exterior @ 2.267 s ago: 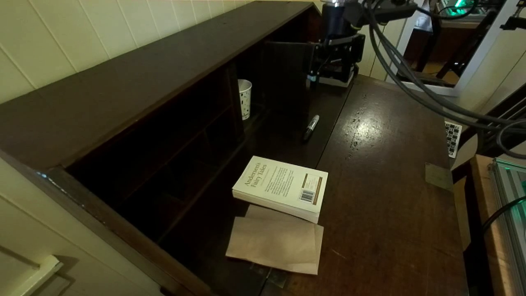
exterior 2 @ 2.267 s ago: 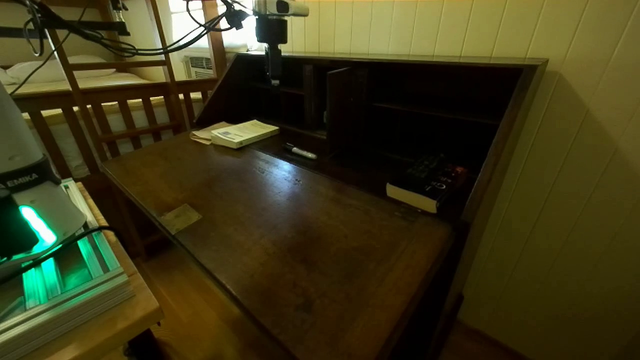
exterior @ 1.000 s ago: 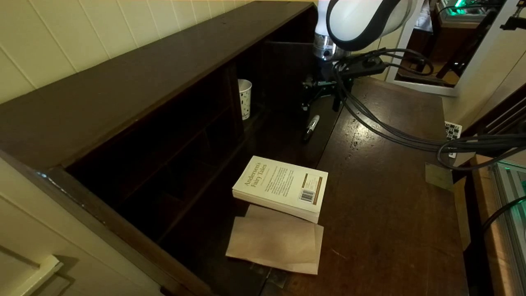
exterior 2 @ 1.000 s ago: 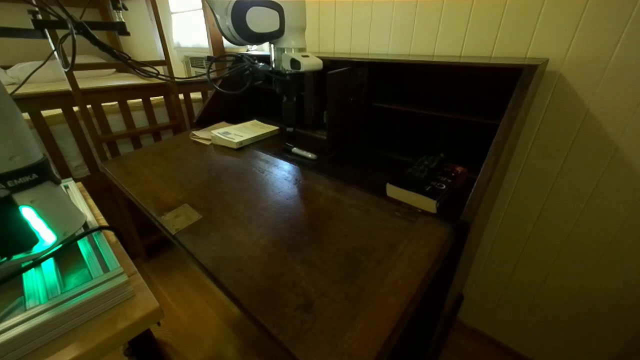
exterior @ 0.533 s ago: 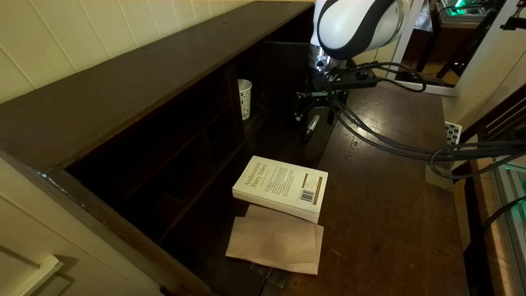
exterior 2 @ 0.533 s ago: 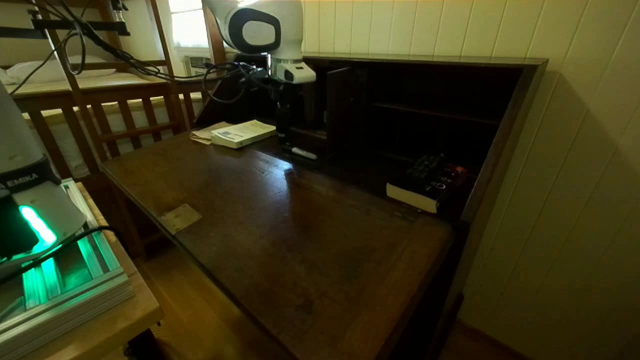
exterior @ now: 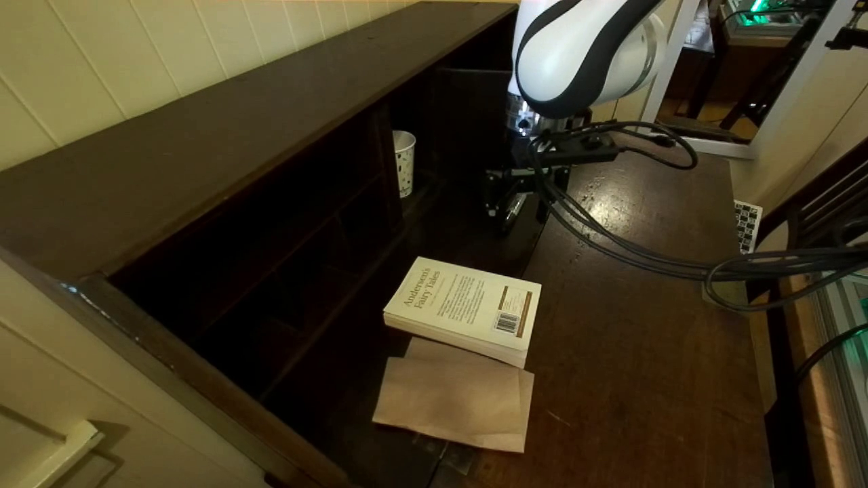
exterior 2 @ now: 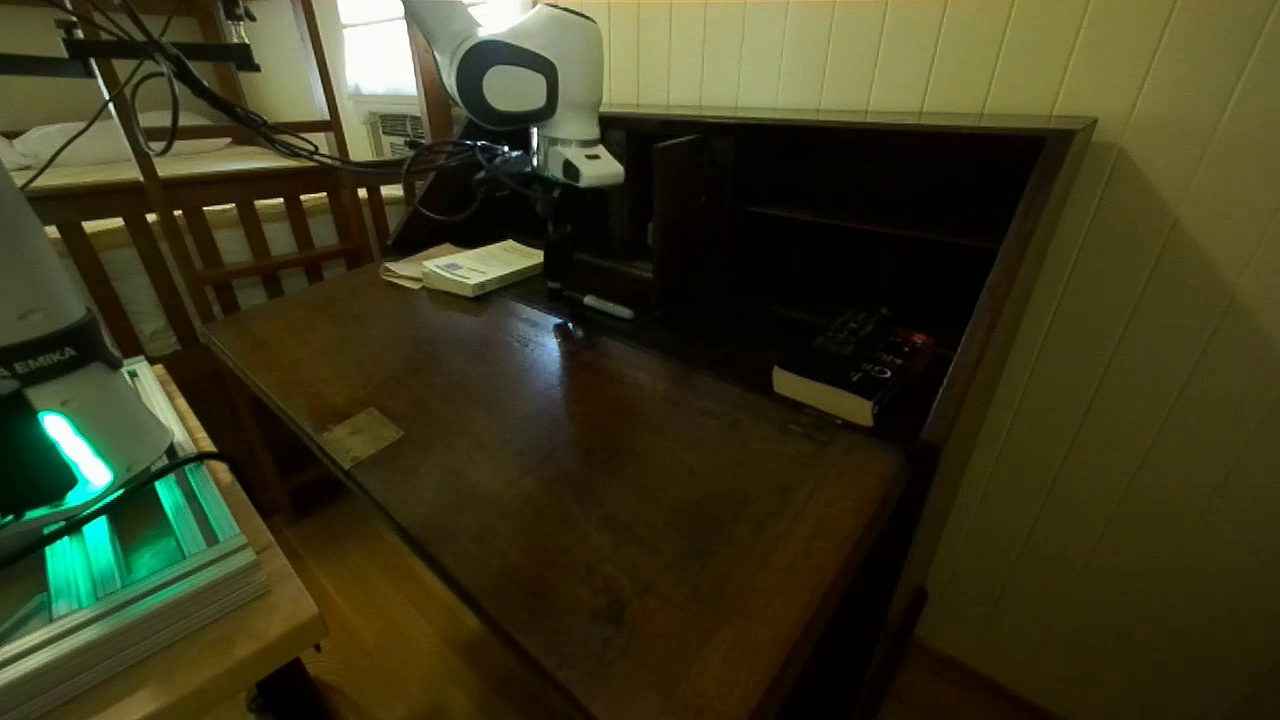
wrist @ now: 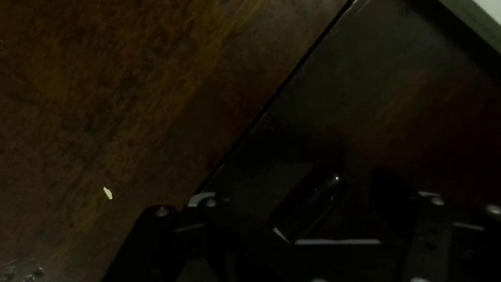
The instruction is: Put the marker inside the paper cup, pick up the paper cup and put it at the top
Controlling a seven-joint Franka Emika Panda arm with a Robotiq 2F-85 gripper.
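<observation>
Lowered since the earlier frame, the Robotiq gripper [exterior: 517,215] hangs with jaws wide apart; the capped marker [wrist: 311,205] lies between them on the desk [exterior: 651,352], its long axis slanting across their closing line, their height over it unclear.

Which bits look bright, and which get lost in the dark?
In both exterior views, glare on the desk and dark shelf compartments; in an exterior view, the paper cup showing pale; in the wrist view, dimness, with a pinpoint glint on the marker.
</observation>
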